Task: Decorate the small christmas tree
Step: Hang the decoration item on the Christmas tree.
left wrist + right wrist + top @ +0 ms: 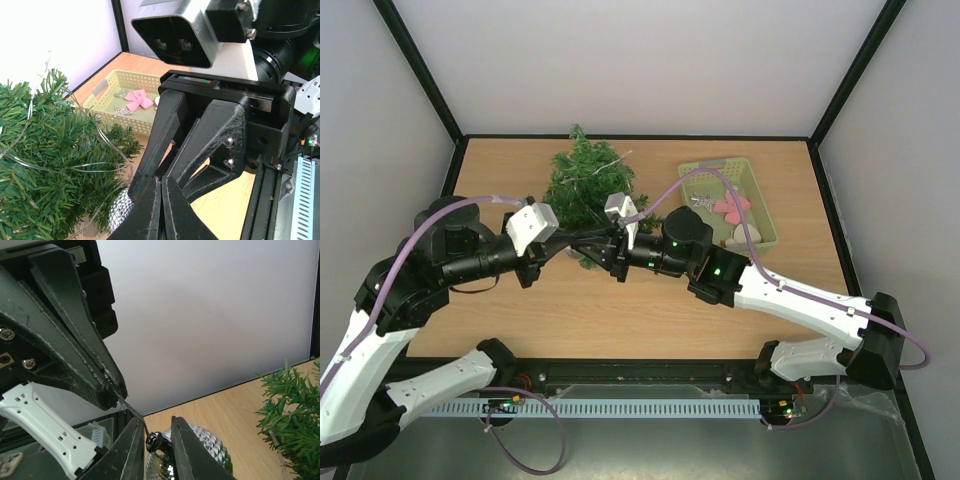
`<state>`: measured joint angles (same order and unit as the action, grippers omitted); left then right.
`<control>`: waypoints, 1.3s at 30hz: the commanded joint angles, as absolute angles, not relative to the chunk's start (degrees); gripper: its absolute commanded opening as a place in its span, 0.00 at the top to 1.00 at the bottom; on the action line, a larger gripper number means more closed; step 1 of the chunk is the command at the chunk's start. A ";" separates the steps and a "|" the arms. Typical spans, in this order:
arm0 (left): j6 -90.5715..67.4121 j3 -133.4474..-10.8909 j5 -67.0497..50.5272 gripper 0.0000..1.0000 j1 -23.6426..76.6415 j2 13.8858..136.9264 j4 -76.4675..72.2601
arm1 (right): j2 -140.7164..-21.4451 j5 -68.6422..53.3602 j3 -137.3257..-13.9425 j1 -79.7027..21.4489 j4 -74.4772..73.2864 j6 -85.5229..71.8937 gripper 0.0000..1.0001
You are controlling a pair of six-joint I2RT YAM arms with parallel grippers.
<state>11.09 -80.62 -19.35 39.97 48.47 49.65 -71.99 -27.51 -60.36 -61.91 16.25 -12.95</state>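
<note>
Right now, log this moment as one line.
left fingers: shut on hanger thread | right fingers: flanking cap of silver ball, grip unclear | small christmas tree: beside ball

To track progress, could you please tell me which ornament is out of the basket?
The silver ball, its thread pinched in the left hand beside the tree; the pink bow and a whitish round ornament lie in the basket.

You get the mirrored ball point(210, 455) only in part: the bottom edge cuts it, and you cannot tell whether the right pincer point(156, 427) clamps its cap point(155, 442).
</note>
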 commanded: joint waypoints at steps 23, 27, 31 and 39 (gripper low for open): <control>8.65 -79.62 -5.77 0.98 40.17 48.71 50.63 | -62.75 -14.44 -50.07 -62.23 18.76 -22.49 0.57; 8.89 -78.89 -2.06 0.98 40.17 48.67 51.72 | -59.58 -11.81 -46.59 -62.23 21.17 -28.49 0.56; 10.01 -79.24 -3.50 0.98 40.17 48.63 52.76 | -59.42 -18.43 -46.75 -62.23 20.18 -21.01 0.43; 8.58 -80.48 -11.33 0.98 40.17 47.34 51.02 | -66.25 -20.75 -53.61 -62.29 19.31 -11.55 0.25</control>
<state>9.54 -79.29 -7.46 39.97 48.27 51.79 -63.11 -18.26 -49.91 -61.91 18.09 -16.84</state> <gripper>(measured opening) 0.028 0.719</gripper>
